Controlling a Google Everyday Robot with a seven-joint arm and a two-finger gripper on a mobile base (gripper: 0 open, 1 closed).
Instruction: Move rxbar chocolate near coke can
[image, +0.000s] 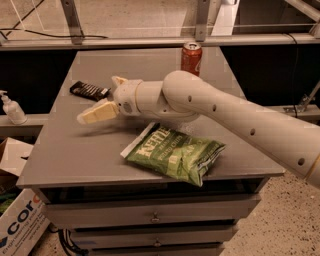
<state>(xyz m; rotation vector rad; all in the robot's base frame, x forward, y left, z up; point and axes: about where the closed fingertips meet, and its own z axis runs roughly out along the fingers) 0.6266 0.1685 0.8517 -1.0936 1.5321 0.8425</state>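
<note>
The rxbar chocolate (89, 90), a flat black bar with white lettering, lies on the left part of the grey table (65, 155). The coke can (191, 58) stands upright at the table's far edge, right of the middle. My gripper (99, 99) hovers just right of the bar and slightly nearer to me, not touching it. It is open and empty: one cream finger (95, 113) points left and down, the other (119, 80) points up. My white arm (225, 110) reaches in from the right across the table.
A green chip bag (175, 152) lies at the table's front middle, under the arm. Drawers (155, 217) sit below the tabletop. A pump bottle (11, 108) stands on a ledge to the left, and a cardboard box (20, 225) sits on the floor.
</note>
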